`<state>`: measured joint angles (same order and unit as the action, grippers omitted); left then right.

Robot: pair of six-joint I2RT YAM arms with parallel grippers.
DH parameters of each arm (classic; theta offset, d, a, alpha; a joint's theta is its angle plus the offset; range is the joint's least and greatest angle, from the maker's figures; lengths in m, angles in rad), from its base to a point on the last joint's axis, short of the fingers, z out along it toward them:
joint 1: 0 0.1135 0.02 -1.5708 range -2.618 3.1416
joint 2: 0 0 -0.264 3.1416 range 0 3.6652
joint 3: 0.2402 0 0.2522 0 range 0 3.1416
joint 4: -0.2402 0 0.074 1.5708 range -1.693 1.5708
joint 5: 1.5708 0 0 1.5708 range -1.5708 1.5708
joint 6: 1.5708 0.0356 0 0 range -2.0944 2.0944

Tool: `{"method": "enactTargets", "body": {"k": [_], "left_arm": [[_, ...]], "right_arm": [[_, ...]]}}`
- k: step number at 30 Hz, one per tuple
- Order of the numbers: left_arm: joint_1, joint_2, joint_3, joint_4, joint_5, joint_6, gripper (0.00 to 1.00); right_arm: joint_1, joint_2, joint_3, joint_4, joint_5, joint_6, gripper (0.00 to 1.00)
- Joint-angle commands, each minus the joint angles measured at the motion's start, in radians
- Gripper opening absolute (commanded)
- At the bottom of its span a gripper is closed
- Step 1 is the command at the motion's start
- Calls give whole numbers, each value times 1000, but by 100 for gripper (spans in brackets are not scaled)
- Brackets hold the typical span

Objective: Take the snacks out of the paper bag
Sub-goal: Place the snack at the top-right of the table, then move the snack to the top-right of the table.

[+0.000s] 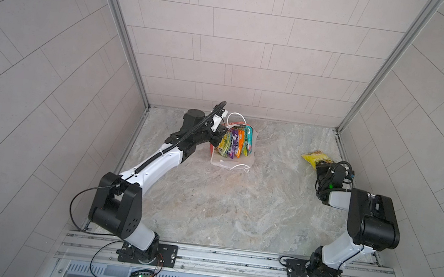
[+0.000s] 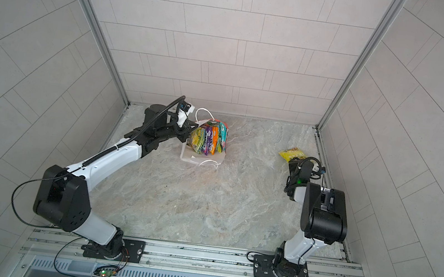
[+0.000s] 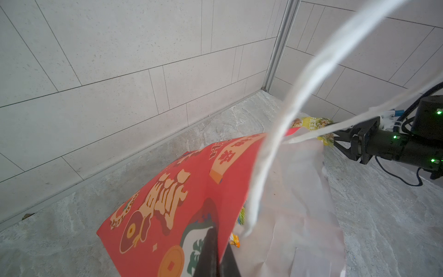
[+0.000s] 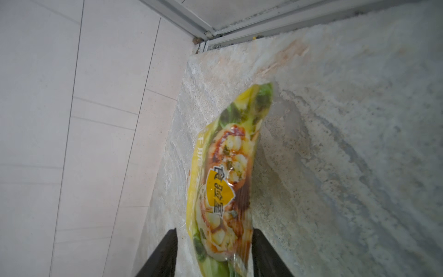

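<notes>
Marble tabletop [image 1: 235, 205], left arm [image 1: 153, 162] outstretched to paper bag [image 1: 220, 161], right arm [image 1: 346, 248] folded

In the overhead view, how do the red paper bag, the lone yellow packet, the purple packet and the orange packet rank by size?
In a top view:
1. paper bag
2. yellow packet
3. purple packet and orange packet: alike, both overlapped by neighbours, so unranked.
</notes>
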<state>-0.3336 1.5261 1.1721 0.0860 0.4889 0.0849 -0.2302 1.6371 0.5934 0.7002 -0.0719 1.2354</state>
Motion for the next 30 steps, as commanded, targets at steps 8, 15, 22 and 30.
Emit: {"method": "enactTargets", "body": {"k": [8, 15, 22, 30], "left_arm": [[-7, 16, 26, 8, 23, 6, 0], [-7, 18, 18, 18, 21, 6, 0], [-7, 27, 21, 8, 11, -6, 0], [-7, 37, 24, 7, 5, -2, 0]], "right_arm": [[66, -284, 20, -311, 25, -69, 63], [164, -151, 324, -583, -97, -379, 48], [134, 21, 434, -675, -127, -497, 29], [50, 116, 548, -716, -257, -552, 28]]}}
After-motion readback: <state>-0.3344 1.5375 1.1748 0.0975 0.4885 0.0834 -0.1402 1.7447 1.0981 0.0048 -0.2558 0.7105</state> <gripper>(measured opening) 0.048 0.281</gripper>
